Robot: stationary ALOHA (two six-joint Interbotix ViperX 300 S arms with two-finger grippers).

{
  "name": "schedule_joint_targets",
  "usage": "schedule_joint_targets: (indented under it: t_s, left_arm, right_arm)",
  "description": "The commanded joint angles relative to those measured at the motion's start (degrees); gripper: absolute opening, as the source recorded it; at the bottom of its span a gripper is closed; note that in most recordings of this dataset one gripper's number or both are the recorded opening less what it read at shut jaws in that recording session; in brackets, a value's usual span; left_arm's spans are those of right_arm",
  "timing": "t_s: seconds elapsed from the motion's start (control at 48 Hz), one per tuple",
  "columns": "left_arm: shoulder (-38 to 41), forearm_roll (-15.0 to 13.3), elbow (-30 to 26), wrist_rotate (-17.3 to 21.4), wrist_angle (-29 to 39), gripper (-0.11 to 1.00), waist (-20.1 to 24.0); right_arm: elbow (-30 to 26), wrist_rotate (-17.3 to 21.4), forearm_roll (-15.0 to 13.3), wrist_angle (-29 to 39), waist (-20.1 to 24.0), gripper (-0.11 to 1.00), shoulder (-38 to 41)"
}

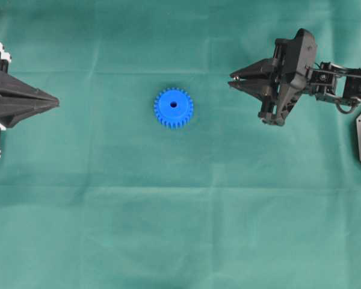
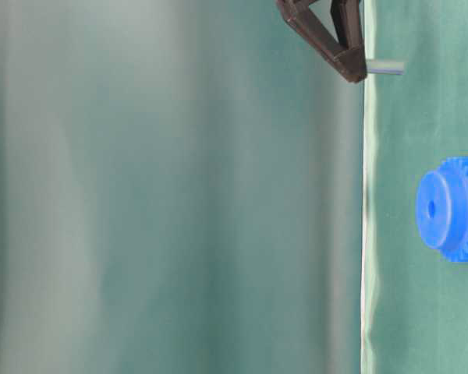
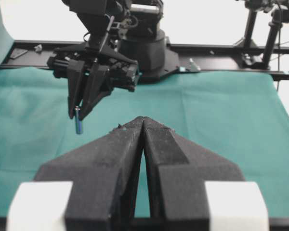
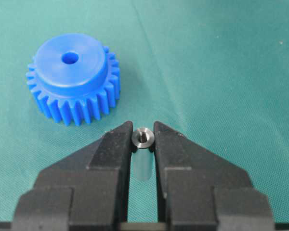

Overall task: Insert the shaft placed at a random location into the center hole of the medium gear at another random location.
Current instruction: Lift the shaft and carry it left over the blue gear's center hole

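Shaft in hand: our right gripper (image 4: pixel 143 139) pinches the tiny silvery-grey metal pin (image 4: pixel 144 137) upright, clear of the cloth, beside the bright blue plastic toothed gear (image 1: pixel 173 108). We centre over its small hub hole (image 4: pixel 70 58), stay vertical, descend slowly. Left gripper (image 3: pixel 143 126) idles, jaws together, empty.

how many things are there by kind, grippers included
Bright blue plastic toothed gear: 1
Small silvery-grey metal pin, held between the right gripper's fingers: 1
Black robot grippers: 2, left gripper and right gripper
Green cloth covering the table: 1
Total: 5
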Motion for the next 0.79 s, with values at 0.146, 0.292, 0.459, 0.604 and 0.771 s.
schedule_joint_targets:
  t_s: [0.146,0.292,0.459,0.604,0.771]
  left_arm:
    - [0.4,0.1,-1.1,-0.2,-0.3,0.0,0.1]
    - [0.4,0.1,-1.1,-0.1,-0.3,0.0,0.1]
    - [0.4,0.1,-1.1,-0.2,-0.3,0.0,0.1]
    - [0.4,0.2,-1.1,-0.2,-0.3,0.0,0.1]
    - [0.4,0.2,-1.1,-0.2,-0.3,0.0,0.1]
  right_arm:
    - [-1.2,-0.6,0.0,0.2,0.3,0.13,-1.0]
    - [-1.3,-0.5,0.0,0.0,0.6,0.13,-0.8]
    - [-4.0,-0.4,0.2,0.0,2.5,0.13,1.6]
    - [-8.4,-0.5,0.1,0.3,4.4,0.13,4.7]
    - [-14.7,-0.7,0.0,1.8,5.6,0.13,9.0]
